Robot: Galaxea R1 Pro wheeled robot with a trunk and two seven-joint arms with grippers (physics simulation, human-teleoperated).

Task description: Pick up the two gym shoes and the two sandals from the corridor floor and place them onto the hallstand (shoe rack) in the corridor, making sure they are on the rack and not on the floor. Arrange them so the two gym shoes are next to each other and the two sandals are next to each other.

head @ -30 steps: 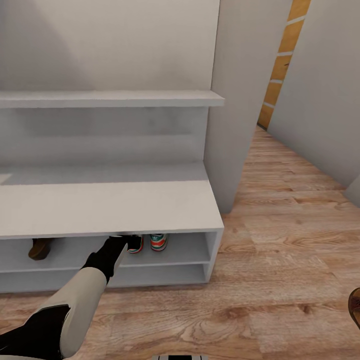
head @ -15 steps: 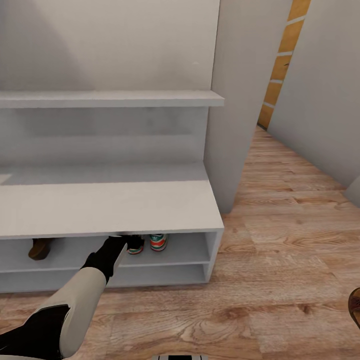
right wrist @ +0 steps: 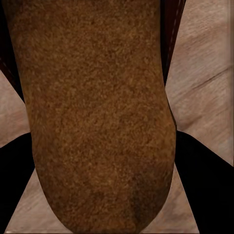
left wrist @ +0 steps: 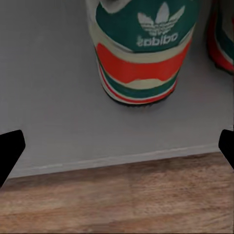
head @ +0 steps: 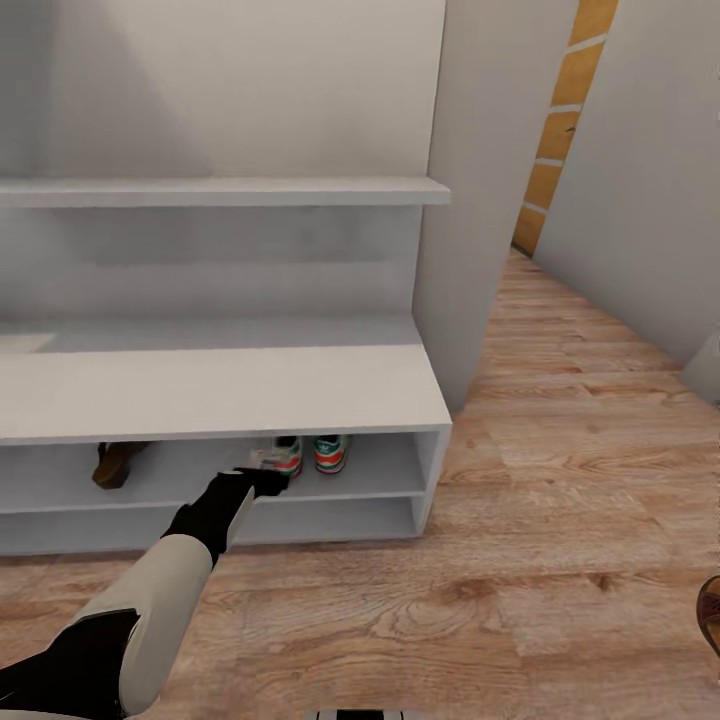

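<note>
Two gym shoes (head: 288, 455) (head: 331, 452) stand side by side, heels outward, in the upper slot of the pale grey hallstand (head: 220, 390). My left gripper (head: 267, 479) hovers just outside that slot, open and empty. In the left wrist view its black fingertips (left wrist: 10, 148) are spread wide, with one shoe's green and red heel (left wrist: 139, 53) ahead and the other shoe (left wrist: 223, 34) at the frame's edge. A brown sandal (head: 120, 463) lies at the slot's left end. My right gripper (right wrist: 117, 195) is shut on the second sandal (right wrist: 92, 107), whose edge (head: 711, 610) shows above the wood floor (head: 520, 560).
A grey wall pillar (head: 480, 200) stands at the hallstand's right end. Beyond it the corridor runs back past an orange-panelled door (head: 560, 120). The lower slot (head: 330, 520) holds nothing. A long shelf (head: 220, 190) spans the unit above the broad top.
My left gripper has drawn back out of the upper slot, leaving the gym shoe on the shelf. The head view has shifted, showing more of the slot.
</note>
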